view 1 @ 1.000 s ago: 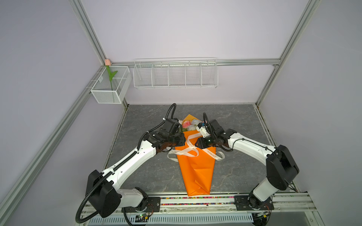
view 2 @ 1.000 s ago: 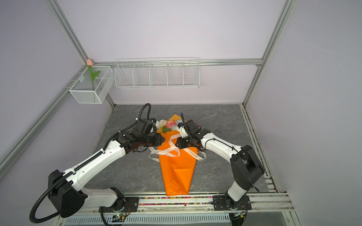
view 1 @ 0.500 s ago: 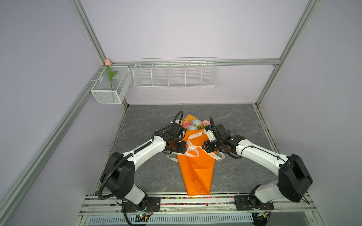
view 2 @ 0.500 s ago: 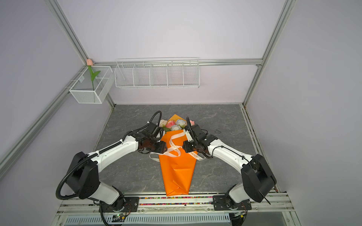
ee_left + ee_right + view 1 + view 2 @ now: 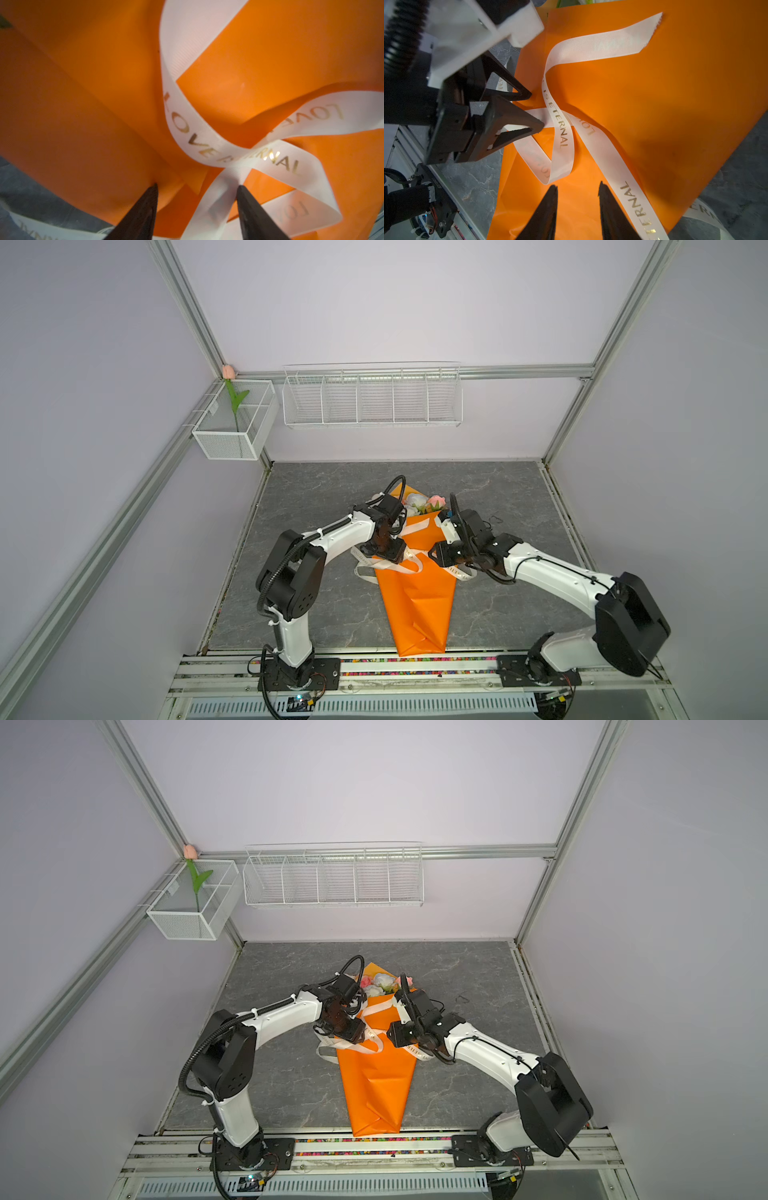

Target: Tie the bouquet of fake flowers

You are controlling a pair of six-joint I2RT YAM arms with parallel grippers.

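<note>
In both top views the bouquet of fake flowers [image 5: 417, 506] lies in orange paper [image 5: 419, 605] right between the left pincer [image 5: 390, 556] and the right pincer [image 5: 392, 1038], so both can reach the white ribbon [image 5: 401, 569] crossed over it. In the left wrist view the left pincer stands wide, a loose ribbon strand between its jaws, not pinched. In the right wrist view the right pincer is open and empty; a ribbon loop sits just ahead, ready, I think, for grabbing.
</note>
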